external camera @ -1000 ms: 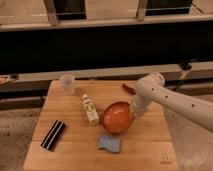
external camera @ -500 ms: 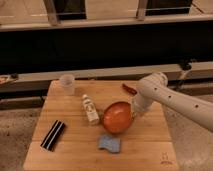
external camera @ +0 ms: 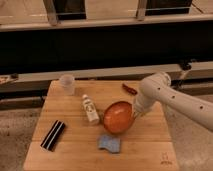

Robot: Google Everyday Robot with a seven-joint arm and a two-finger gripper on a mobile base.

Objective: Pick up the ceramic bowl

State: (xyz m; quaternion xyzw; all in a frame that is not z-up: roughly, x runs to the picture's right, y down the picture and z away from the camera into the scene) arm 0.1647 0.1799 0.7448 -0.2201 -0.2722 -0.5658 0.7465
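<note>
One ceramic bowl (external camera: 118, 116) sits near the middle of the wooden bench (external camera: 150, 145), a little to the right of centre. It is round, glossy and orange-red, and it stands tilted, its open face turned toward the camera and its right edge raised. The pincer (external camera: 134, 113) is at that right edge, at the end of a white arm (external camera: 172, 97) that reaches in from the right side of the view and bends down at a rounded joint. The pincer's fingers are closed, but whether they are clamped on the rim cannot be told; the tip merges with the bowl's edge.

Just left of the bowl lies a small white bottle (external camera: 90, 109) on its side, its cap end pointing toward the back of the bench. Just in front of the bowl, nearly touching its lower edge, lies a blue sponge (external camera: 108, 143). Behind the bowl and to the right, near the arm's joint, is a small red object (external camera: 129, 89) on the wood. A translucent white cup (external camera: 67, 84) stands upright at the back left corner. A flat black object (external camera: 53, 134) lies at an angle near the front left, well apart from the bowl.
</note>
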